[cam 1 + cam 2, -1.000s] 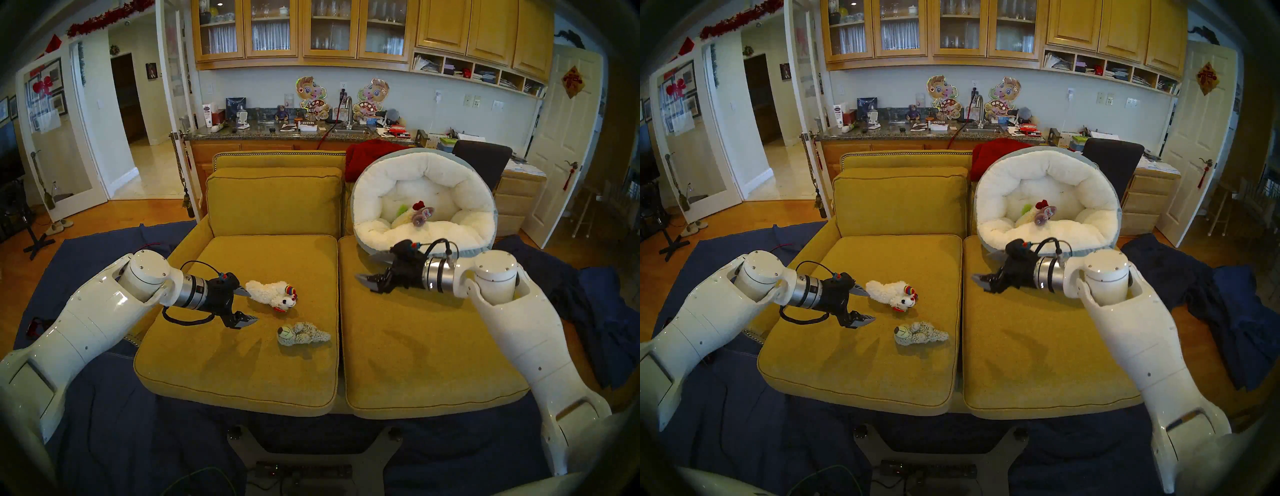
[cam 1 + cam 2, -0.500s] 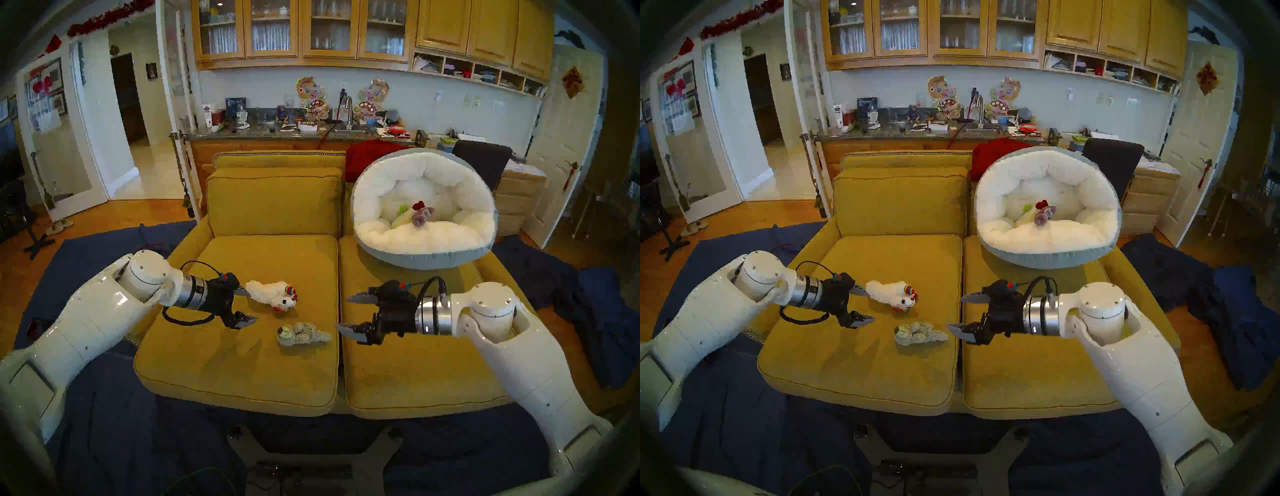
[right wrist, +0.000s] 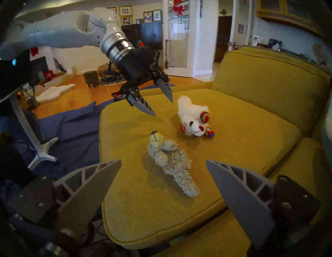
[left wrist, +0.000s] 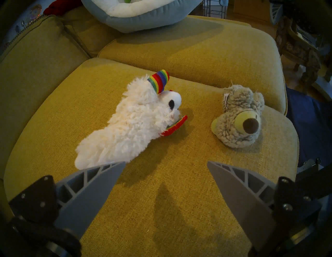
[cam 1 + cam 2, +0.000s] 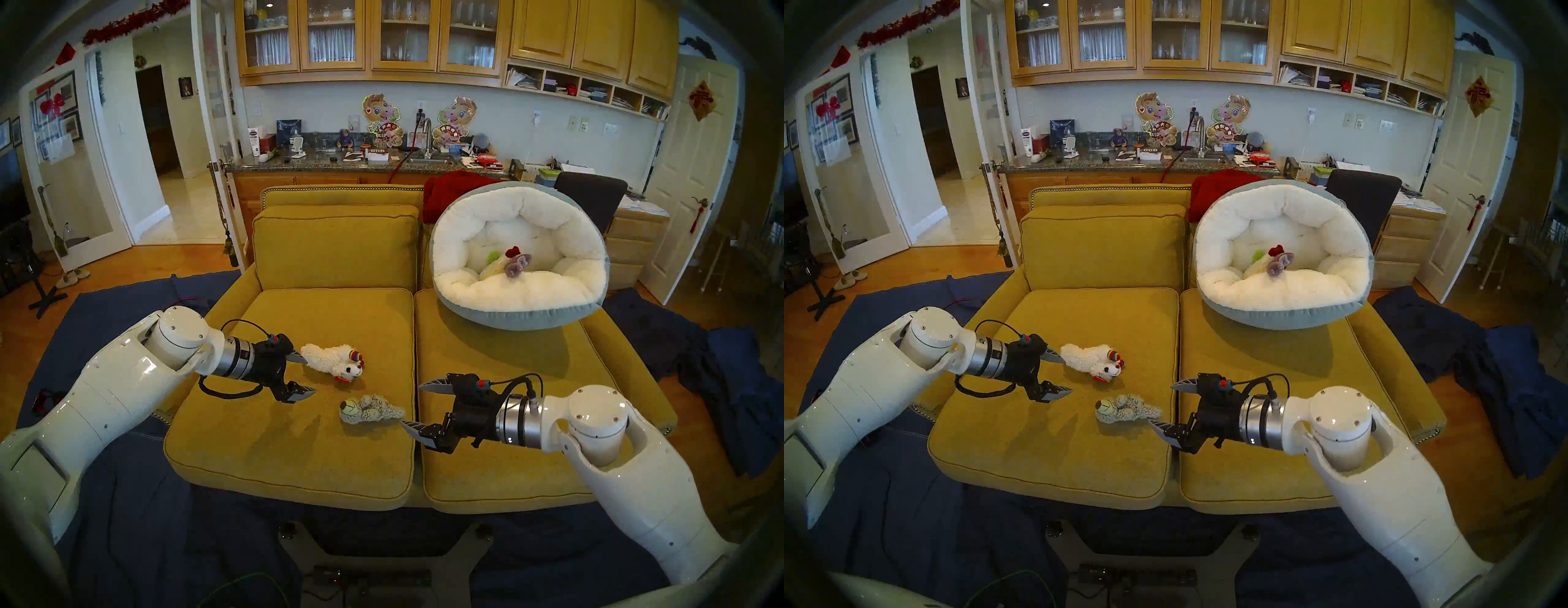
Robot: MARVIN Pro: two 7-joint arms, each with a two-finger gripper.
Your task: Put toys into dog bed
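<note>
1. At this moment three toys already lay together in the hollow of the dog bed (image 5: 519,316), which sat at the far right of the sofa, propped against its back: a lime-green cactus (image 5: 493,256), a white lamb with dark-red ears (image 5: 513,251) and a purple animal (image 5: 518,264).
2. Two toys remained on the left seat cushion (image 5: 254,446): the white lamb with rainbow ears (image 5: 333,360) farther back and the shaggy beige animal (image 5: 371,409) nearer, close to the seam between the cushions.
3. Your right gripper (image 5: 418,405) stood wide open and empty, just right of the beige animal's tail end, one fingertip close to it; whether it touched could not be told.
4. Your left gripper (image 5: 302,375) was equally wide open and empty, hovering above the cushion just left of the rainbow-eared lamb's rear end.
5. The step in hand appeared to be the approach to pick up the beige animal.
6. The next move would call for you to carry the right gripper leftward and down until its fingers straddled the body, then close firmly on the plush.
7. Keep both grippers apart; they worked over neighbouring toys.
</note>
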